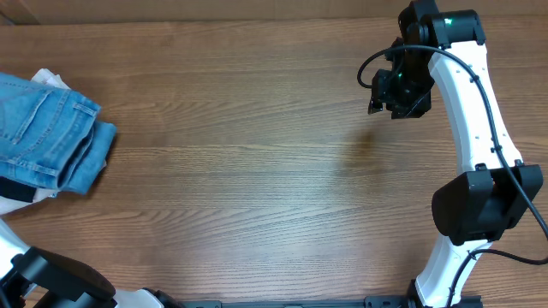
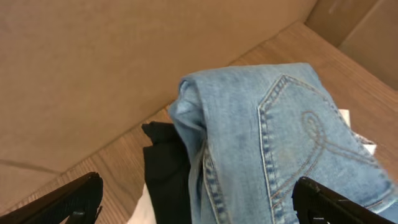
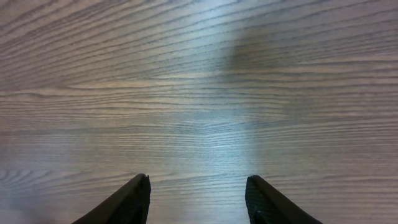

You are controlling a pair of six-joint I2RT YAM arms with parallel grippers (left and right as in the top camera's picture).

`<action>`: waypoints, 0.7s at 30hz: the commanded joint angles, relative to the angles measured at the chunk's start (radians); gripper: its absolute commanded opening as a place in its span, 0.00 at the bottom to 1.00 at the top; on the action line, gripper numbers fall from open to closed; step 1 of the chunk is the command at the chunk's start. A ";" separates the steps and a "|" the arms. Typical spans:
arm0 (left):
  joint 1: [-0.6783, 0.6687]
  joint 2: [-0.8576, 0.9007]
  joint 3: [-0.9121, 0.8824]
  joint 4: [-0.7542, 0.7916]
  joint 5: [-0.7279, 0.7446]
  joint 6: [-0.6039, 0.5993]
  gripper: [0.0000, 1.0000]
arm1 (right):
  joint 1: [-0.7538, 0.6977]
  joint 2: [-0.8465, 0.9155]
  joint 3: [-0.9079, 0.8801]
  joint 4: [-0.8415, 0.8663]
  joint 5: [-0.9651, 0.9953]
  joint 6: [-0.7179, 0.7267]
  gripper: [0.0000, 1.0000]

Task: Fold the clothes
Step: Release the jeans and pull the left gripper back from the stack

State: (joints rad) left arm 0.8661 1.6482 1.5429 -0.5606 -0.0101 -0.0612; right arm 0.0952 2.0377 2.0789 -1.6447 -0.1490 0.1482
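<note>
The clothes, a pair of light-blue jeans (image 1: 47,137), lie folded in a thick bundle at the table's far left edge, a stitched back pocket facing up. In the left wrist view the jeans (image 2: 267,143) fill the middle, and my left gripper (image 2: 198,180) is open wide, with both black fingers high above the table and not touching the cloth. My right gripper (image 1: 398,94) hovers over bare wood at the far right. It is open, and nothing lies between its fingers (image 3: 134,199).
A black garment (image 2: 165,168) and a white one (image 2: 146,208) lie under the jeans; in the overhead view the white garment (image 1: 51,79) and the black garment (image 1: 13,188) peek out at the edges. A cardboard wall (image 2: 93,74) stands behind the pile.
</note>
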 commanded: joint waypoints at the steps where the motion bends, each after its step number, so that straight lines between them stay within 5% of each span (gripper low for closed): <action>1: -0.030 -0.007 0.098 -0.034 0.126 -0.029 1.00 | 0.003 0.003 0.002 0.015 0.006 0.004 0.53; 10: -0.337 -0.065 0.210 -0.146 0.296 -0.006 1.00 | 0.002 0.003 0.002 0.221 0.006 0.014 0.63; 12: -0.438 -0.068 0.210 -0.169 0.292 -0.005 1.00 | 0.002 0.003 0.002 0.316 0.005 0.023 0.70; 15: -0.596 -0.064 0.209 -0.228 0.285 0.041 1.00 | 0.003 0.003 0.002 0.436 0.006 0.023 1.00; 21: -0.824 -0.062 0.209 -0.383 0.132 0.095 1.00 | 0.000 0.003 0.011 0.536 0.014 0.007 1.00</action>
State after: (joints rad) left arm 0.0994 1.6100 1.7329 -0.9108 0.2050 -0.0151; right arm 0.0952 2.0377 2.0754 -1.1149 -0.1482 0.1638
